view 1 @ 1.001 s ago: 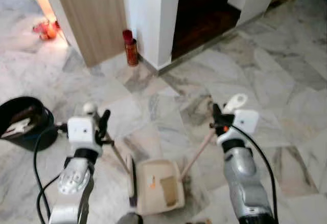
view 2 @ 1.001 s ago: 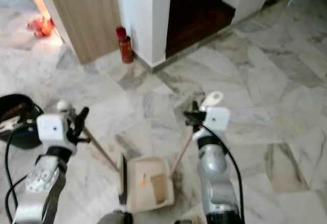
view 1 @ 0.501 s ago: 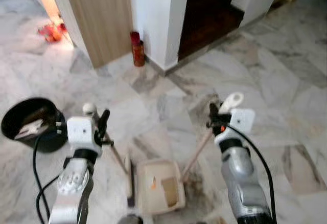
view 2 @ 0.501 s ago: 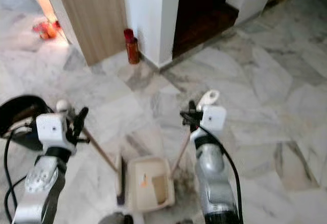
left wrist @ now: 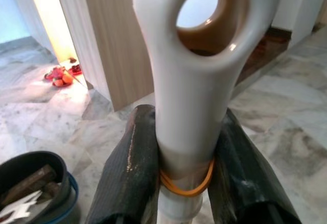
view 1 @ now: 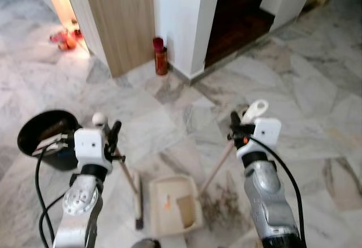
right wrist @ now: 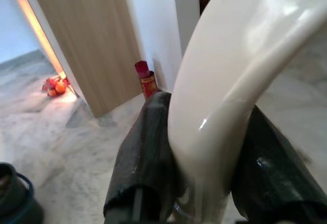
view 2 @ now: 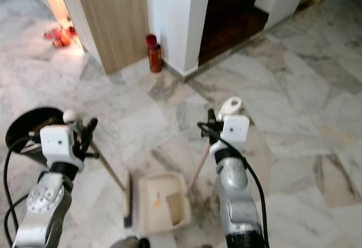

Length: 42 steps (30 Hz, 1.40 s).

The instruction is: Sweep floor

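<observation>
Standing over the marble floor (view 1: 317, 89), the robot has a tool in each arm. The left claw (left wrist: 179, 183) pinches the cream handle of the broom (view 1: 137, 200) just below its hanging hole, one black finger (left wrist: 127, 173) on each side and an orange rubber band around the shaft between them. From that claw the shaft slants down and inward to the dark brush head, which lies on the floor just left of the dustpan (view 1: 174, 204).

The right claw (right wrist: 199, 157) is pressed onto the curved cream top of the dustpan's handle (view 1: 218, 167), which runs down and to the left to the pan. The pan sits flat on the floor between the two arms, low in the head views, with a brown scrap and a small orange bit inside. Dark dust (view 1: 226, 207) is scattered on the floor just right of the pan.

A black bucket (view 1: 42, 137) stands beside the left arm. A red can (view 1: 160, 56) stands against the white wall, next to a wooden panel (view 1: 121, 16).
</observation>
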Available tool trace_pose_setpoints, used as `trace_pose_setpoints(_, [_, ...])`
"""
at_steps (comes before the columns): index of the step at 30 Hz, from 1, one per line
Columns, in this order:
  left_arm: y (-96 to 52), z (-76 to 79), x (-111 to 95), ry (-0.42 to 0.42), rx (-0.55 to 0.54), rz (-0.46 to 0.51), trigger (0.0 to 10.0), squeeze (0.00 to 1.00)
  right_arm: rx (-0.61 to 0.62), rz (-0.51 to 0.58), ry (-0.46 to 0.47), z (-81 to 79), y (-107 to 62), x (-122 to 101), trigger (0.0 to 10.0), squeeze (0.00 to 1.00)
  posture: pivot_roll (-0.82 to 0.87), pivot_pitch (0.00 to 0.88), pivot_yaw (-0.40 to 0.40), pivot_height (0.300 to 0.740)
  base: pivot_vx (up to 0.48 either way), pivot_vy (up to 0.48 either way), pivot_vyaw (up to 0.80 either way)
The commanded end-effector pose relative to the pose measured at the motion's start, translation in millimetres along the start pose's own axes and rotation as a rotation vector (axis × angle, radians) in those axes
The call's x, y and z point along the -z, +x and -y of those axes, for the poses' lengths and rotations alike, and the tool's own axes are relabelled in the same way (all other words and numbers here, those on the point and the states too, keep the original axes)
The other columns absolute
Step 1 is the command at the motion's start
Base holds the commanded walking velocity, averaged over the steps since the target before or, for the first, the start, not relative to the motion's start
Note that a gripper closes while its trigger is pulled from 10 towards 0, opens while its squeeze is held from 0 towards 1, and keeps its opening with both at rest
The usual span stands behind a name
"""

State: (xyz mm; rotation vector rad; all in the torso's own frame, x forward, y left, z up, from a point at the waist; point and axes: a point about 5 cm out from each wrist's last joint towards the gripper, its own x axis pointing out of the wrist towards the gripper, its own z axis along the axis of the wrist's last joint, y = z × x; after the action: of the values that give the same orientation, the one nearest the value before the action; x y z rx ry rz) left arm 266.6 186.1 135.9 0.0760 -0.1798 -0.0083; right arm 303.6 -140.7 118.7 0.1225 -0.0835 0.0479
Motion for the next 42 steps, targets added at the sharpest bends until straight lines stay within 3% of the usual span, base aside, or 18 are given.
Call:
trace_pose_setpoints(1, [-0.2, -0.2, -4.5, 0.003, 0.003, 0.021, 10.0, 0.00, -0.004, 0.036, 0.000, -0.8, 1.4, -7.5, 10.0, 0.00, 0.18, 0.155, -0.018, 0.740, 0.000, 0.292, 0.00])
trace_pose_setpoints(17, [-0.9, -0.8, -4.3, 0.006, 0.000, 0.019, 10.0, 0.00, -0.014, 0.036, -0.006, -3.0, 0.9, -7.0, 10.0, 0.00, 0.18, 0.154, -0.018, 0.740, 0.000, 0.293, 0.25])
trace_pose_setpoints(33, [-0.9, -0.2, -4.8, 0.005, 0.004, 0.022, 10.0, 0.00, -0.016, 0.041, -0.011, -4.7, 1.6, -6.9, 10.0, 0.00, 0.18, 0.150, -0.014, 0.740, 0.000, 0.293, 0.79])
trace_pose_setpoints(42, [0.1, 0.5, -4.5, 0.018, 0.014, 0.020, 10.0, 0.00, -0.011, 0.039, 0.008, -3.9, 1.9, -6.1, 10.0, 0.00, 0.19, 0.149, -0.012, 0.740, 0.000, 0.000, 0.00])
